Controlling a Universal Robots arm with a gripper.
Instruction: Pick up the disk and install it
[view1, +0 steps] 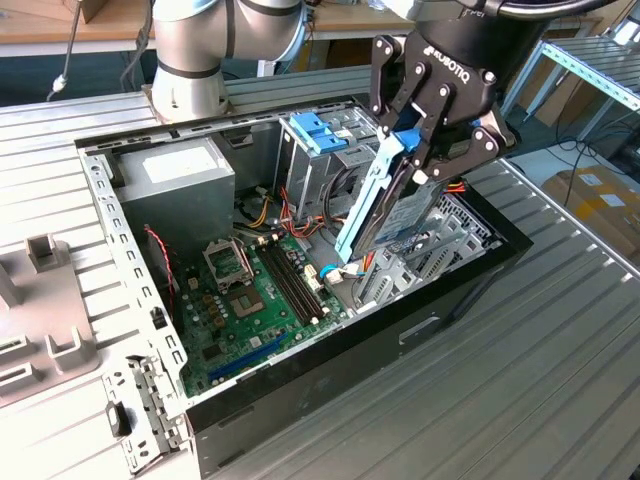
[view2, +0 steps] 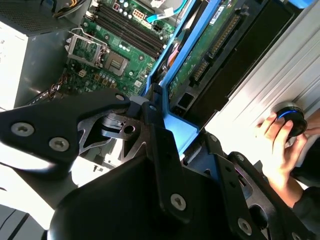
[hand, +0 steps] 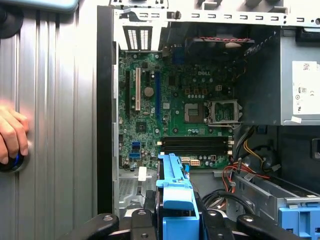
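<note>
We see a grey ribbed desk (view1: 560, 380) carrying an open computer case (view1: 300, 390), laid on its side with the green circuit board (view1: 255, 300) facing up. In one corner sits the grey power box (view1: 175, 170), and near it stands a metal cage (view1: 320, 135) with a blue top. The disk (view1: 385, 205) hangs steeply tilted over the case's front end. Its lower end dips into the opening near the black wall; we cannot tell whether it touches anything there. The claw (view1: 440, 160) pinches the disk's upper end, closed on the blue frame. We judge the disk stiff, dense for its size and easily harmed by knocks. The plastic rails may flex, so a hold belongs on the rails or metal edges, never on the bare electronics. A person's hand (hand: 12, 135) rests on a round knob (view2: 291, 117) on the desk.
</note>
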